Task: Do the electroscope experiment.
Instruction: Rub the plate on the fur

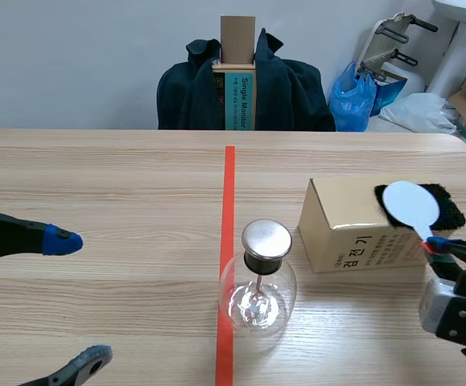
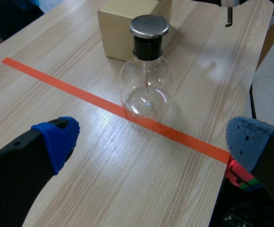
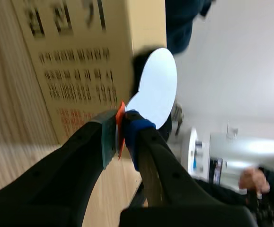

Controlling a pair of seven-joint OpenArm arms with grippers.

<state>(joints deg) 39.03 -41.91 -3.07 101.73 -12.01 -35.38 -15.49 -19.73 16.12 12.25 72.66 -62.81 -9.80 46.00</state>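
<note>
The electroscope [image 1: 257, 281], a clear glass flask with a metal cap and a rod inside, stands on the orange tape line near the table's middle. In the left wrist view the electroscope [image 2: 146, 75] is ahead of my left gripper [image 2: 153, 142], which is open and holds nothing. In the scene view my left gripper [image 1: 78, 299] is far to the flask's left. My right gripper [image 1: 438, 245] is shut on the orange handle of a white round paddle [image 1: 410, 205]. The paddle's disc [image 3: 155, 87] lies against a black furry cloth [image 1: 450, 207] on top of a cardboard box [image 1: 349, 233].
The orange tape line [image 1: 228, 241] runs down the table's middle. Beyond the far edge a chair carries a dark jacket [image 1: 289, 88] and a tall box [image 1: 238, 72]. A blue bag [image 1: 353, 96] and clutter lie at the back right. The table's right edge is near my right arm.
</note>
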